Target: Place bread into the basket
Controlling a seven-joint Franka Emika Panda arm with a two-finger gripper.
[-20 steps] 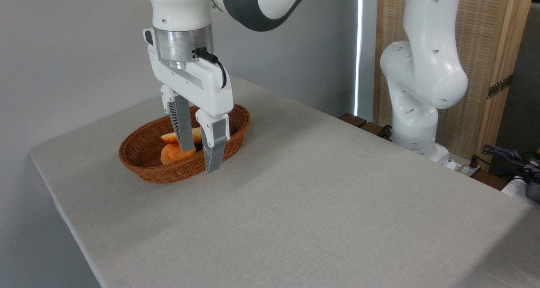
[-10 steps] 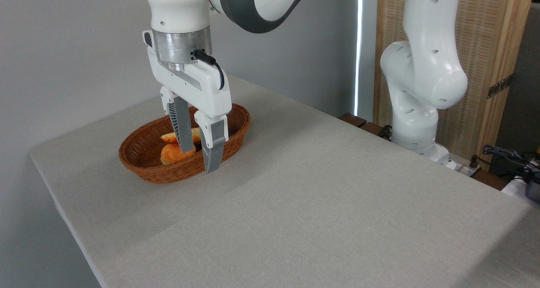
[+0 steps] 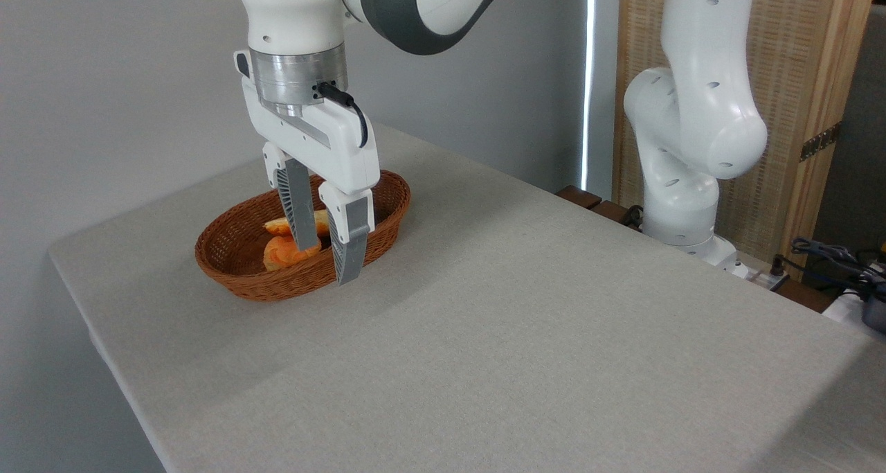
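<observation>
Two orange-edged bread point(image 3: 285, 249) pieces lying in woven reddish-brown basket point(image 3: 242, 282), gripper point(image 3: 325, 262) spread wide above, empty.

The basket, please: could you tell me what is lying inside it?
Inside the basket lies orange bread, with a second orange piece behind it. The gripper covers their right ends.

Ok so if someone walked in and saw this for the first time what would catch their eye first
Most striking is the white arm's gripper, jaws open, hanging over the reddish-brown wicker basket near the table's left end. Inside the basket lies orange-edged bread, partly hidden behind the grey fingers. The grey cloth-covered table stretches to the right, and a second white arm stands at its far right edge.
</observation>
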